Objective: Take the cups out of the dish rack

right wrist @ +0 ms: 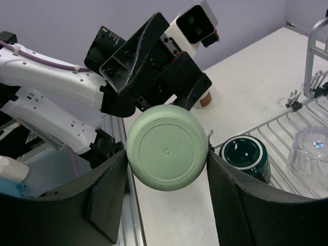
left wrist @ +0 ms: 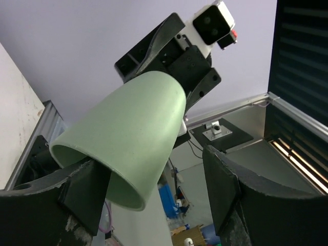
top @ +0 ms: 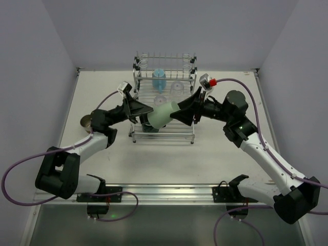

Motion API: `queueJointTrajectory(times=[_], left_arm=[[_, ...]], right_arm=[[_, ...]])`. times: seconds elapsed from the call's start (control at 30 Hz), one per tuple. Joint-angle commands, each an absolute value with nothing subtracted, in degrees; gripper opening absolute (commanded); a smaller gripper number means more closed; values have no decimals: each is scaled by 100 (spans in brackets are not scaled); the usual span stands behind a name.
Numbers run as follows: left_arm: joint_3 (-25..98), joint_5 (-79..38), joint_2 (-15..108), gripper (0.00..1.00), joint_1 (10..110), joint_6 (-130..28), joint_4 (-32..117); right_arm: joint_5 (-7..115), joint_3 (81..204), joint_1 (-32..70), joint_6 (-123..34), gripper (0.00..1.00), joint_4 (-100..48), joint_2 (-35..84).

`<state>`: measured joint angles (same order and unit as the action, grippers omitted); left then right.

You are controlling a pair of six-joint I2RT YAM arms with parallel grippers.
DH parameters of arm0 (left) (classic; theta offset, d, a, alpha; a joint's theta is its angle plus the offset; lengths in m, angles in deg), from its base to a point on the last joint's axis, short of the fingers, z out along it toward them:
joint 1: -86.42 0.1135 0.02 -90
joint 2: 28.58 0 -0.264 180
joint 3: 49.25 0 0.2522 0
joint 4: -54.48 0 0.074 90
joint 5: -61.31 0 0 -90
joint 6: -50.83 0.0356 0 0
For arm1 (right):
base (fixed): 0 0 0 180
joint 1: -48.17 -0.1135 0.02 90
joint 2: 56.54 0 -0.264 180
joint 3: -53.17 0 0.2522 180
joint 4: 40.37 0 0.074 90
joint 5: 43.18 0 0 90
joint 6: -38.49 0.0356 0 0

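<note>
The pale green cup (top: 163, 115) hangs on its side above the front of the dish rack (top: 163, 139), between both arms. My right gripper (right wrist: 166, 164) is shut on the cup's base (right wrist: 166, 148), a finger pressing each side. My left gripper (left wrist: 154, 169) stands open around the cup's rim end (left wrist: 128, 138); one finger touches the rim and the other stands well apart. In the rack are a light blue cup (top: 158, 78), two clear tumblers (top: 177, 86) (top: 160, 99) and a dark teal mug (right wrist: 245, 154).
A beige metallic cup (top: 85, 122) stands on the table left of the rack, beside the left arm. The rack's raised back rail (top: 165, 57) with coil holders is at the far side. A metal rail (top: 154, 192) runs along the table's near edge.
</note>
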<state>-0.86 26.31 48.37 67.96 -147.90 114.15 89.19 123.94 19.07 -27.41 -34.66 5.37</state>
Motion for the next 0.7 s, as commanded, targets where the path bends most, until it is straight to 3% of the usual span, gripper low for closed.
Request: queueJointTrajectory(times=[0.0, 0.13, 0.17, 0.23, 0.27, 0.33, 0.47, 0.53, 0.57, 0.67], left_arm=[[19, 2387, 4815, 73, 6761, -15306, 13159], [1, 2246, 4903, 54, 6752, -15632, 13590], [-16, 2211, 4920, 41, 6752, -15685, 13695], [-51, 2176, 4964, 27, 6743, -15843, 13871], [-51, 2175, 4973, 14, 6743, -15878, 13889], [-60, 2210, 4982, 1, 6743, -15914, 13881], [-51, 2421, 4964, 0, 6752, -15844, 13758], [-113, 2535, 4894, 0, 6848, -15660, 13479], [-148, 2666, 4850, 0, 6918, -15441, 13320], [-323, 2930, 4666, 0, 7340, -15028, 12713]], right_arm=[[9366, 12117, 1969, -2453, 0, -4733, 534], [9507, 11791, 2013, -2208, 0, -5479, 560], [9525, 11712, 2066, -2137, 0, -5586, 578], [9648, 11720, 2101, -1988, 0, -5736, 683], [9639, 11790, 2119, -1952, 0, -5737, 735], [9718, 11869, 2137, -1873, 4, -5711, 867], [9692, 12369, 2137, -1960, 44, -5097, 1078], [9543, 12581, 2137, -2213, 54, -4440, 1149], [9438, 12738, 2128, -2293, 69, -4245, 1132], [9323, 12854, 2128, -2487, 99, -3865, 1044]])
